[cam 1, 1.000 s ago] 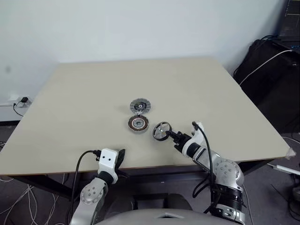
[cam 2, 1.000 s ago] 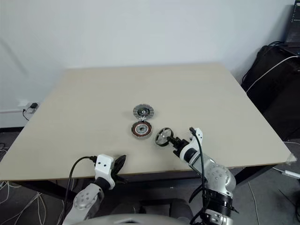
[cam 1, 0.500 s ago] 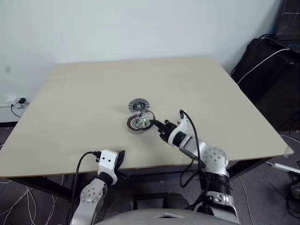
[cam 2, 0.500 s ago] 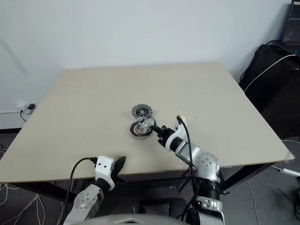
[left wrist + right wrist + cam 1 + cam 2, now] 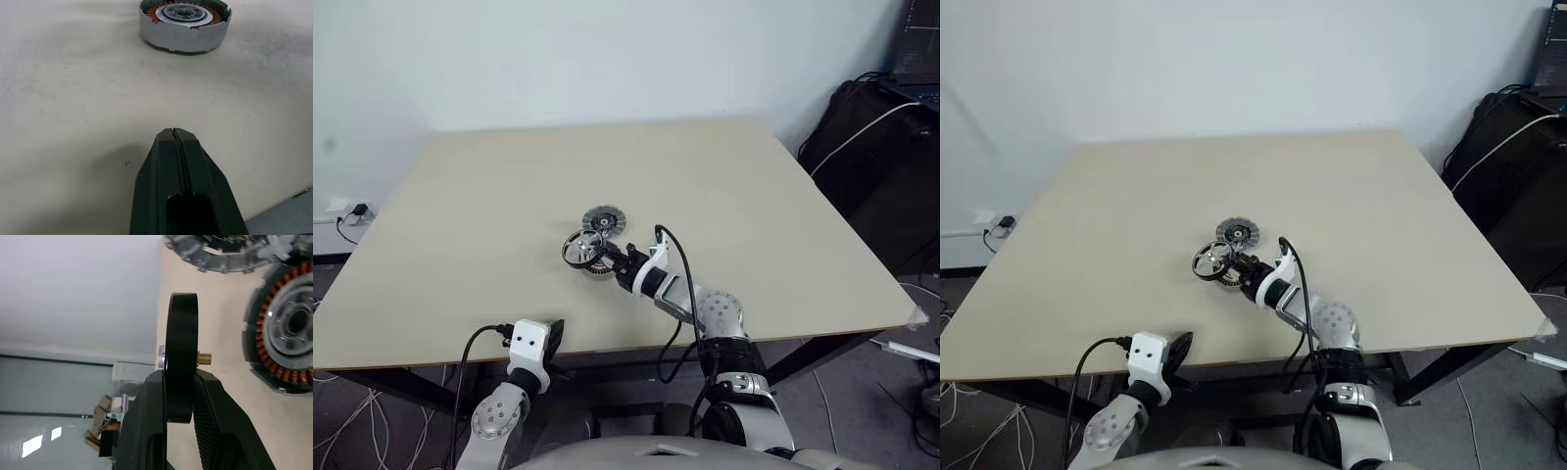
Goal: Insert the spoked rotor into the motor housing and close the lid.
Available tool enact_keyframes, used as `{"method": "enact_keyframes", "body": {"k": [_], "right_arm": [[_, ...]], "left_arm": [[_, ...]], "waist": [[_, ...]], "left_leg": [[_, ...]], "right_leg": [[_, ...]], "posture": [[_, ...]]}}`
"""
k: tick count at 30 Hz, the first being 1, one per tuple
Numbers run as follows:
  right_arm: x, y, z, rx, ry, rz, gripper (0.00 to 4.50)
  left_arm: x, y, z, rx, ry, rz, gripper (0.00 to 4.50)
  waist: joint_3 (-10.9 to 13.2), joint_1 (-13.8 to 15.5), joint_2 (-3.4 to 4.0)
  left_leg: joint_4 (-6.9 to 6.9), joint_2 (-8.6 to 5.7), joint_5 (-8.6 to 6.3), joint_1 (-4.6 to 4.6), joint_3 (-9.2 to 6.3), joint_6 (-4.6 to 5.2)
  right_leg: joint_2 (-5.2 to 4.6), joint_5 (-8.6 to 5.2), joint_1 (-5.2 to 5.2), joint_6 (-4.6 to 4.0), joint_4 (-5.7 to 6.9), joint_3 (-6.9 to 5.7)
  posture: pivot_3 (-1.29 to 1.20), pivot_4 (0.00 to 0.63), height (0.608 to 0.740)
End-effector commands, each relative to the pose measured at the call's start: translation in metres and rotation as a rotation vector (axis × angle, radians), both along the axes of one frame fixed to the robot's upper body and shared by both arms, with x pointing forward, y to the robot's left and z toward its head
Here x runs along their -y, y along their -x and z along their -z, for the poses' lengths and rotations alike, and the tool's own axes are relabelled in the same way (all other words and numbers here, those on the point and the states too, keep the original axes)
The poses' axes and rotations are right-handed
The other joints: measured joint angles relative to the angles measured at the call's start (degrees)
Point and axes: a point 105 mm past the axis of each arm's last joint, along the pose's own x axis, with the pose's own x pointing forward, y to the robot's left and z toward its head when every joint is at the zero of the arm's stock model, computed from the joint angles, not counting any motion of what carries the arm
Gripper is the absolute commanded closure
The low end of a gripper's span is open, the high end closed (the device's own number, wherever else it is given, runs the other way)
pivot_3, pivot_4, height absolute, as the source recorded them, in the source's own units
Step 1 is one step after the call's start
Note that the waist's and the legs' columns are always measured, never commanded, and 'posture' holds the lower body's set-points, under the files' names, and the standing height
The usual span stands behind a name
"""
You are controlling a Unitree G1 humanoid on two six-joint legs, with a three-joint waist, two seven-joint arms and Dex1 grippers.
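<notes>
My right gripper (image 5: 181, 382) is shut on the spoked rotor (image 5: 579, 249), pinching its thin black rim (image 5: 181, 342) edge-on. It holds the rotor tilted, just above the left part of the motor housing (image 5: 288, 333), whose copper windings ring a silvery centre. The housing (image 5: 183, 22) lies flat on the table and the rotor partly hides it in the eye views. Just behind it lies the lid (image 5: 603, 221), ribbed face up. Near the table's front edge my left gripper (image 5: 174, 142) is shut on nothing and points toward the housing from a distance.
The beige table (image 5: 724, 186) carries nothing else. A black bag and cables (image 5: 871, 127) stand off its right side. A wall socket with a plug (image 5: 352, 211) sits low at the left.
My right gripper has carried the rotor leftward, from right of the housing to above its left part, and has rolled a little. The left gripper has hardly moved.
</notes>
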Motion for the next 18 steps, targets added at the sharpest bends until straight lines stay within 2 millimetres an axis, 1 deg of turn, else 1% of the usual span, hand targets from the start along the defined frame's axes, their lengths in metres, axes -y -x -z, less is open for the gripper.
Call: {"method": "enact_keyframes", "body": {"k": [1, 6, 13, 18], "right_arm": [[-0.016, -0.007, -0.016, 0.047, -0.049, -0.004, 4.07], [-0.014, -0.013, -0.009, 0.041, -0.027, 0.021, 4.07], [-0.011, -0.021, -0.008, 0.041, -0.03, 0.054, 4.07], [-0.008, -0.024, -0.004, 0.038, -0.014, 0.068, 4.07]], "left_arm": [[0.0, -0.007, -0.017, 0.079, 0.004, 0.002, 4.5], [0.002, -0.009, -0.019, 0.092, -0.001, 0.013, 4.5], [0.003, -0.011, -0.02, 0.096, 0.0, 0.015, 4.5], [0.002, -0.01, -0.019, 0.092, 0.001, 0.01, 4.5]], "waist": [[0.0, 0.0, 0.0], [0.0, -0.2, 0.0], [0.0, -0.4, 0.01], [0.0, -0.4, 0.02]], "left_leg": [[0.0, 0.0, 0.0, 0.0, 0.01, 0.0], [0.01, -0.01, 0.0, 0.01, 0.02, 0.0], [0.0, -0.01, 0.0, 0.01, 0.02, 0.0], [0.01, -0.01, 0.0, 0.03, 0.02, -0.01]], "right_leg": [[0.01, 0.0, 0.0, 0.0, 0.0, 0.0], [0.02, 0.01, 0.01, 0.0, 0.0, 0.0], [0.01, 0.01, 0.0, -0.01, 0.0, 0.01], [0.02, 0.02, 0.01, -0.02, 0.01, 0.01]], "posture": [[0.0, 0.0, 0.74], [0.0, 0.0, 0.74], [0.0, 0.0, 0.74], [0.0, 0.0, 0.74]]}}
